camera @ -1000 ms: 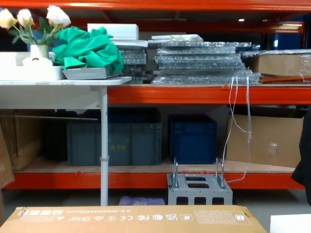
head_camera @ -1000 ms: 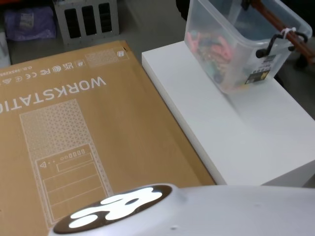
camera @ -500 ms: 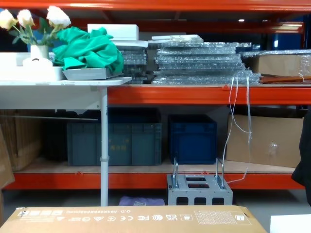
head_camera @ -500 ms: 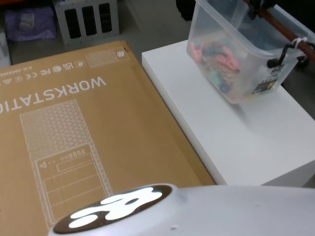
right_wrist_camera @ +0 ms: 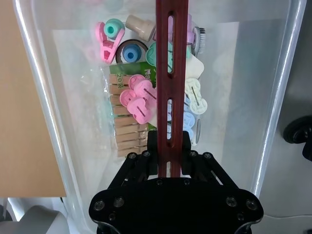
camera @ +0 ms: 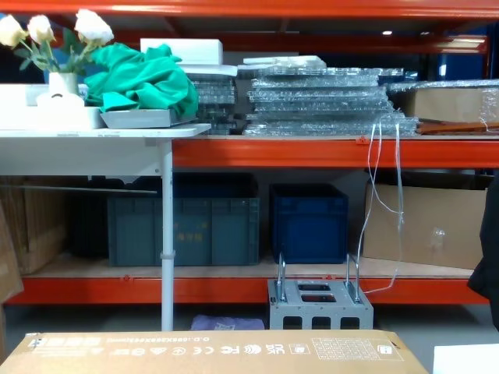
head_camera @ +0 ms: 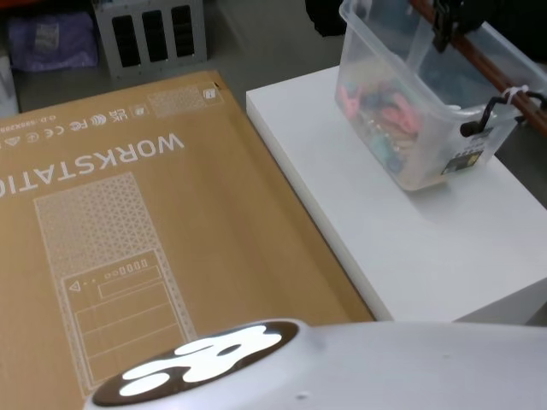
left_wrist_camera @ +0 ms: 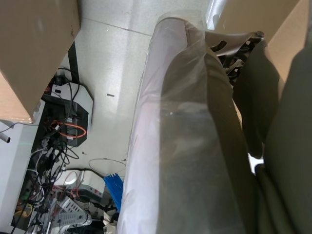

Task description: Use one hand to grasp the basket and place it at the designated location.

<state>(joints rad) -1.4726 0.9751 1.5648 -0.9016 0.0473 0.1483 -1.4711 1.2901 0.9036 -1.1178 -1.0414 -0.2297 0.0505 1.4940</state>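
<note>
The basket [head_camera: 427,120] is a pale translucent tub holding coloured clothespins [right_wrist_camera: 129,117]. It sits at the far right end of the white table [head_camera: 410,256]; I cannot tell whether its base rests on the top or hangs just above. Its dark red-brown bar handle [head_camera: 483,64] crosses the rim, with a white zip tie [head_camera: 511,92] near one end. My right gripper [head_camera: 449,21] is over the basket. In the right wrist view the right gripper [right_wrist_camera: 169,146] is shut on the handle [right_wrist_camera: 171,73]. The left wrist view looks down at the floor past a plastic-wrapped part.
A large flat cardboard box [head_camera: 128,231] lies left of the white table, touching its edge. Beyond it on the floor stands a grey metal box [camera: 320,304] with two hoop handles. Dark blue crates [camera: 308,222] sit on the low orange shelf behind. Cables [left_wrist_camera: 63,136] lie on the floor.
The basket, held by my right gripper, has moved down and slightly right over the white table and hangs more level than before. Nothing has changed in the chest view.
</note>
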